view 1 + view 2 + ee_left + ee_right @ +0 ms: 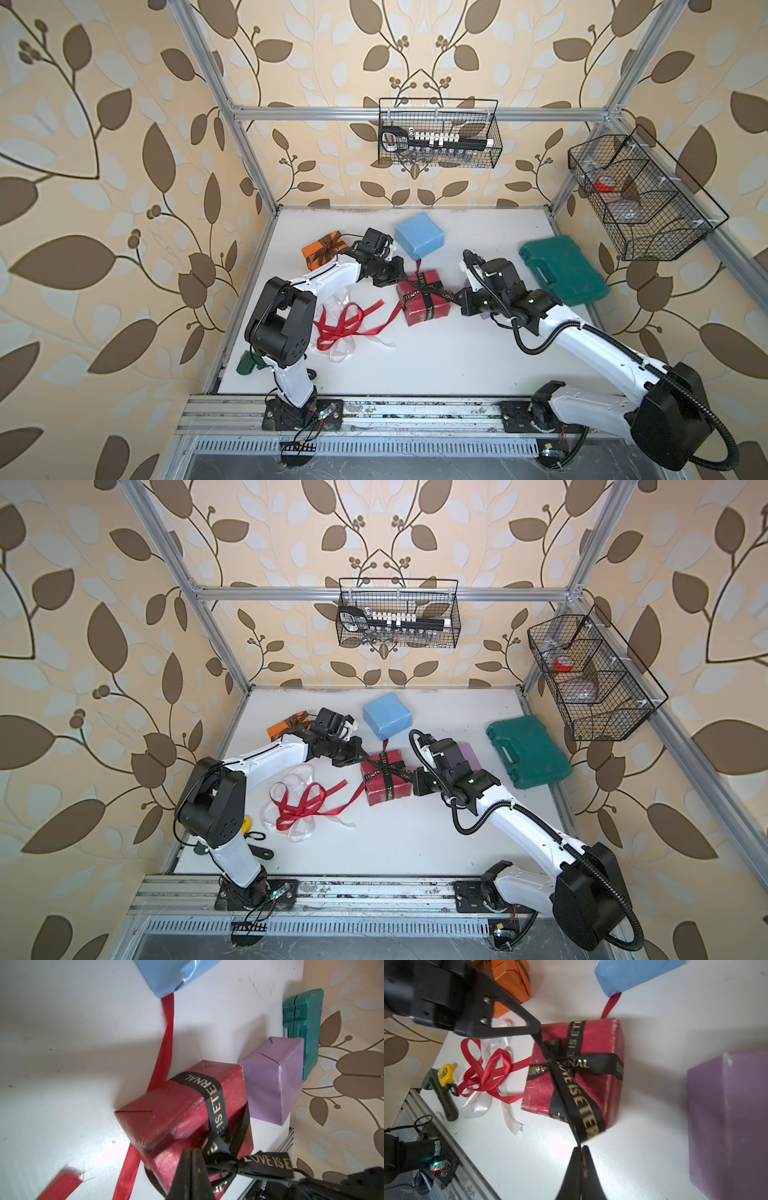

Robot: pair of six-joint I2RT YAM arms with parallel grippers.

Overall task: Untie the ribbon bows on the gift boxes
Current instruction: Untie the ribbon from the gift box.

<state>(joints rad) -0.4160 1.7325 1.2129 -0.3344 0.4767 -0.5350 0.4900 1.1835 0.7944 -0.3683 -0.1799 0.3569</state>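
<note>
- Right wrist view: right gripper (580, 1147) clenched on one tail of the black ribbon (572, 1093), drawn taut from the knot
- Opposite tail pinched in the shut left gripper (537, 1029)
- Between them the dark red box (600, 1043) sits at the middle of the desk (436, 365), bow knotted on top
- Loose toward the desk's left edge lie the red ribbon (488, 1072) and white ribbon (475, 1107)

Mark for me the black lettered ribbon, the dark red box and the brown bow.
black ribbon (571, 1093): right wrist view, on the lettered tail.
dark red box (164, 1124): left wrist view, on a bare paper face.
brown bow (330, 246): in a top view, on its knot.
</note>
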